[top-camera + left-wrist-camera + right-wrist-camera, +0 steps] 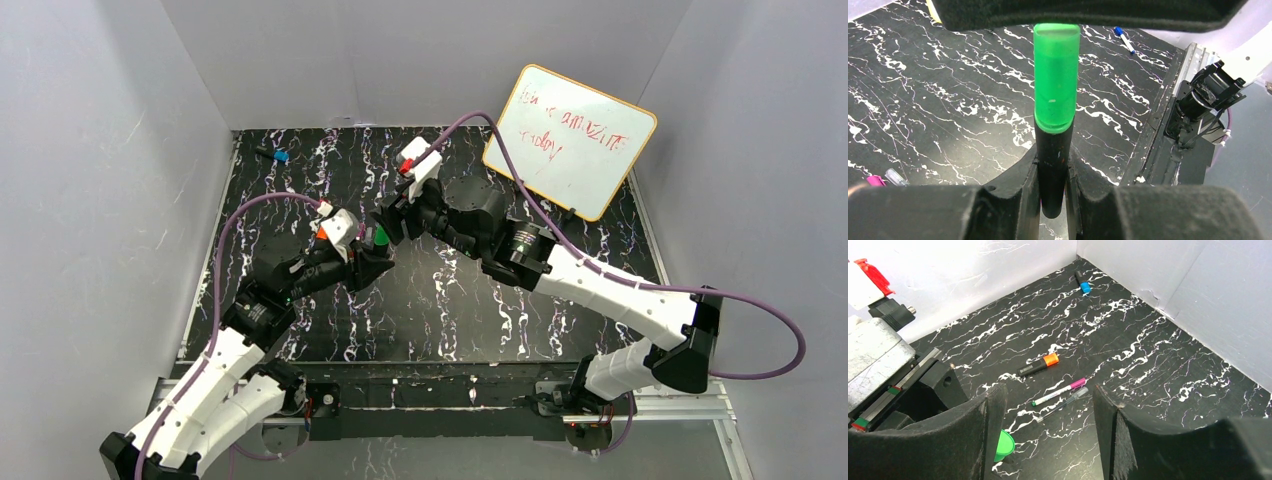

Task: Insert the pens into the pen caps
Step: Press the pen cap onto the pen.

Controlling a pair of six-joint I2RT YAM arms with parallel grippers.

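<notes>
My left gripper point(1053, 172) is shut on a thick black marker point(1053, 142) held above the table. A green cap point(1056, 75) sits on the marker's far end. In the top view the green cap point(381, 238) lies between the two grippers at mid-table. My right gripper point(1048, 390) stands open just beyond it, and the green cap point(1004, 445) shows beside its left finger, with nothing between the fingers. On the table lie an orange-capped black marker point(1038, 366), a white pen with a pink cap point(1058, 392) and a slim clear-capped pen point(1063, 404).
A blue-capped marker point(1082, 282) lies near the far left corner, also visible from above point(278, 156). A whiteboard point(570, 140) leans at the back right. White walls enclose the black marbled table point(450, 320) on three sides.
</notes>
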